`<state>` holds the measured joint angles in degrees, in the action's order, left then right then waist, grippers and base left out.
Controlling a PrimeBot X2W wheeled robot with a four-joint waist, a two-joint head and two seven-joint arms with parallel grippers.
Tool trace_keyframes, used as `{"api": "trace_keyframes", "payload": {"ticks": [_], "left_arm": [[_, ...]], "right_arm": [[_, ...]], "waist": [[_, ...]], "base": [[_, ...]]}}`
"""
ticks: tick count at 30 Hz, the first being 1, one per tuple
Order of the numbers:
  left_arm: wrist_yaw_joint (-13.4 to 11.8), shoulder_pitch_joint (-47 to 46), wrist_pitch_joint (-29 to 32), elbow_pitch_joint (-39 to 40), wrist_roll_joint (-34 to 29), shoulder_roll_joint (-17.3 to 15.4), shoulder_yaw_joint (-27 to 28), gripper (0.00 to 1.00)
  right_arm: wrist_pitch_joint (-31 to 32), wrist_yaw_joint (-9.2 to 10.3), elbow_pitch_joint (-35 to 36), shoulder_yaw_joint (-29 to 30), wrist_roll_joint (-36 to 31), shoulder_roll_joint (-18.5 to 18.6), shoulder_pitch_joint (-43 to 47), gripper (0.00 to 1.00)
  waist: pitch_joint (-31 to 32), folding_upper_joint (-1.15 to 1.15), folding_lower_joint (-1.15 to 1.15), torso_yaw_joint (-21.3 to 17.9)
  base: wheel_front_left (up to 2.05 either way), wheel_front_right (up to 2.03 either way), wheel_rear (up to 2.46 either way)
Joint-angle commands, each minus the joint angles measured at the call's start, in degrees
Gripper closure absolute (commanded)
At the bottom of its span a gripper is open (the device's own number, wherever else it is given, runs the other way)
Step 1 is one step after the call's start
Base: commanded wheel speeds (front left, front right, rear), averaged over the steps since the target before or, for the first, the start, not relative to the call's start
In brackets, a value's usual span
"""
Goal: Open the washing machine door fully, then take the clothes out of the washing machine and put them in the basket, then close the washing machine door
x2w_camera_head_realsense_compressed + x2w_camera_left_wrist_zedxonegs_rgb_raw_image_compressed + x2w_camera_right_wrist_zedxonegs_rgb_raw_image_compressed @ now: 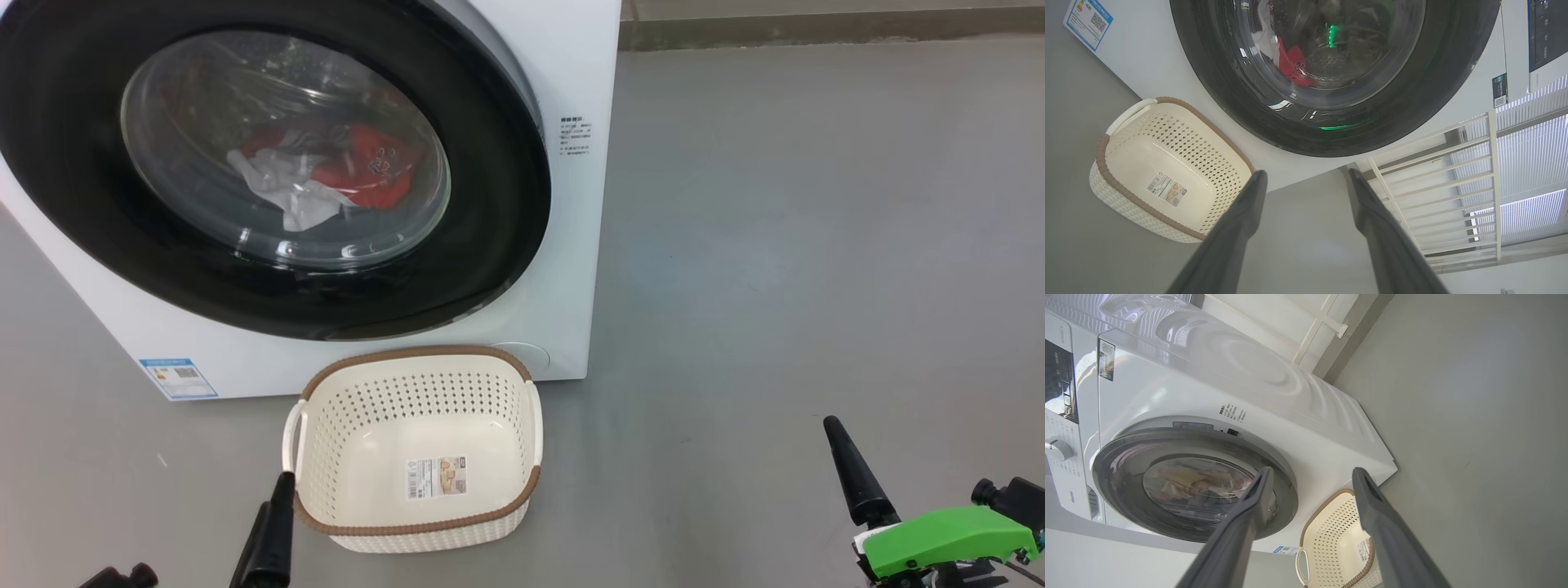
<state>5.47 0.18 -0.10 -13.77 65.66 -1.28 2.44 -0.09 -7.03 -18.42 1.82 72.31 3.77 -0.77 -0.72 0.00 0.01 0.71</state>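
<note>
The white washing machine (575, 73) fills the upper left of the head view. Its round black-rimmed door (498, 188) lies shut against the front. Through the glass I see red and white clothes (363, 175) inside the drum, also in the left wrist view as clothes (1292, 67). The cream basket (416, 354) stands empty on the floor just before the machine, a paper label on its bottom. My left gripper (1306, 173) is open and holds nothing, one finger (273, 527) close beside the basket's near left corner. My right gripper (1313, 470) is open and holds nothing, its finger (853, 474) well right of the basket.
Bare grey floor (816, 245) stretches to the right of the machine. A blue label sticker (178, 378) sits at the machine's lower left. The control panel and knob (1057, 449) show in the right wrist view. A white railing (1453, 183) shows beyond the machine.
</note>
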Motion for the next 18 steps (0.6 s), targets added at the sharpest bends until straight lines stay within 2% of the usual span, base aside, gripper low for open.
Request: {"api": "trace_keyframes", "payload": {"ticks": [1, 18], "left_arm": [[-0.48, -0.63, -0.69, 2.07, -2.46, -0.87, 0.43, 0.0], [-3.23, 0.25, -3.72, 3.8, -16.85, -1.56, -1.59, 0.0]], "right_arm": [[-0.69, -0.15, 1.68, -0.64, -2.29, 1.23, -1.74, 0.0], [-3.72, -0.22, 1.63, -2.19, -15.62, 1.9, -1.74, 0.0]], "waist": [[-0.05, 0.0, -0.01, 0.04], [-0.17, 0.0, -0.01, 0.33]], "base": [[0.0, 0.0, 0.0], [0.0, 0.0, 0.0]]}}
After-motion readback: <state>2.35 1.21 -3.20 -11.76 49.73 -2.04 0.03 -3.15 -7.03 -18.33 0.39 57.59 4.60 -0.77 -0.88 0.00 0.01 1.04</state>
